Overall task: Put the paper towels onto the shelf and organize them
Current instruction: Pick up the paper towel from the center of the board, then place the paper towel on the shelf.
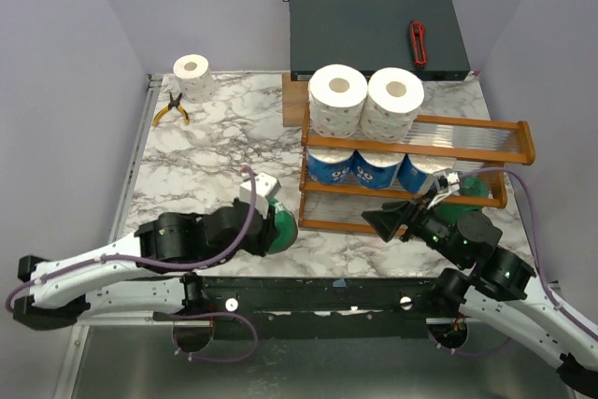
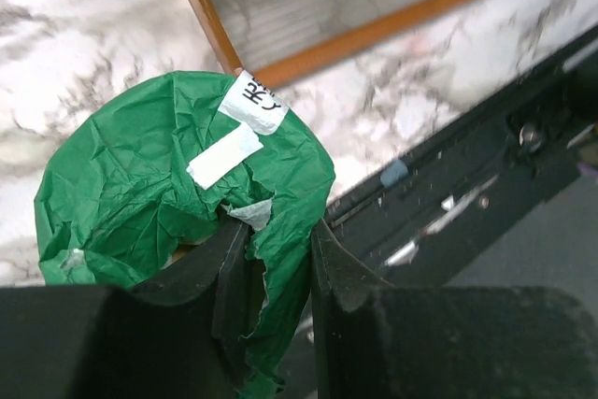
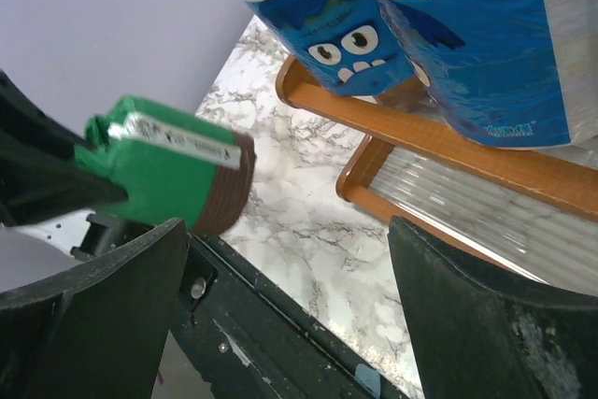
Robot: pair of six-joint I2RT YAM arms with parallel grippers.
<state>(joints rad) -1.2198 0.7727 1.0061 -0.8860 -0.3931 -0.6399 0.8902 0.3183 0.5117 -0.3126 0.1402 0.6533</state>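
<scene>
While left hand (image 2: 278,240) clamps green roll (image 2: 121,184) | its white label (image 2: 252,102) unreadable | right hand (image 3: 285,240) apart

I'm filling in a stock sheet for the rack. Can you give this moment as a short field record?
shelf top tier: two bare white rolls
tier below: blue-wrapped rolls
left gripper: shut on green-wrapped roll
right gripper: open, empty
loose on table: lone white roll, far left corner
</scene>
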